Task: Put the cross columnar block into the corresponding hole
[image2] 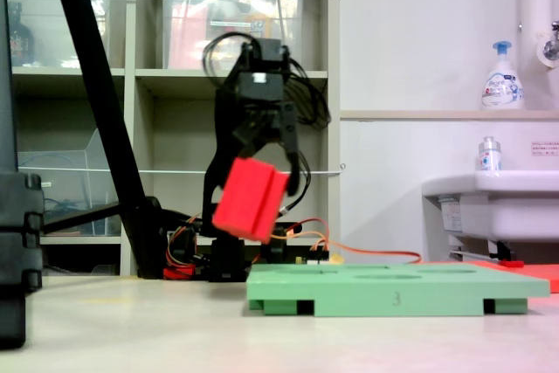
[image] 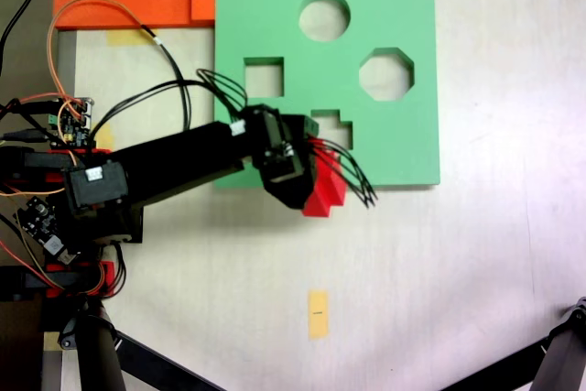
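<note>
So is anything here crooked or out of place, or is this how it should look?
Only the red block looks askew: the gripper holds it tilted in the air, not upright, above the green board's edge. Nothing looks spilled or broken.

Plus-shaped hole (image: 335, 130) partly hidden behind gripper (image: 307, 176); red block (image: 324, 188) half covered by gripper

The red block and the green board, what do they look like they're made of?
The red block, held in the tool, looks like foam: matte, evenly coloured, thick with soft edges, no shine. The green board looks like the same sort of foam, matte, with cleanly cut holes and notches along its bottom edge in the second exterior view. Painted wood or plastic can't be ruled out.
</note>
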{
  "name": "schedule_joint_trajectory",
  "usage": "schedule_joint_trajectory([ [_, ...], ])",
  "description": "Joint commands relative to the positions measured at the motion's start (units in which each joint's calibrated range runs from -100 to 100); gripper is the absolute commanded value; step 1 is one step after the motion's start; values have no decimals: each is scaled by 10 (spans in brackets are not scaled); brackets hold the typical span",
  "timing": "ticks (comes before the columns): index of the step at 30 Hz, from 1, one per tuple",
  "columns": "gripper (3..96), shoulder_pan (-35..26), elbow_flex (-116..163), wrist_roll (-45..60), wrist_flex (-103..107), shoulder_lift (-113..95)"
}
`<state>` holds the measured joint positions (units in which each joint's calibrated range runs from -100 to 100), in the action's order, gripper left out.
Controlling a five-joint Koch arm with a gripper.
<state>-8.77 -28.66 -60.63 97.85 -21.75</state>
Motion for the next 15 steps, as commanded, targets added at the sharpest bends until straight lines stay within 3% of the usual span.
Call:
schedule_joint_trajectory([
  [1,364,-19,-86,-14,22,57],
  [15,364,-64,-118,-43,22,167],
])
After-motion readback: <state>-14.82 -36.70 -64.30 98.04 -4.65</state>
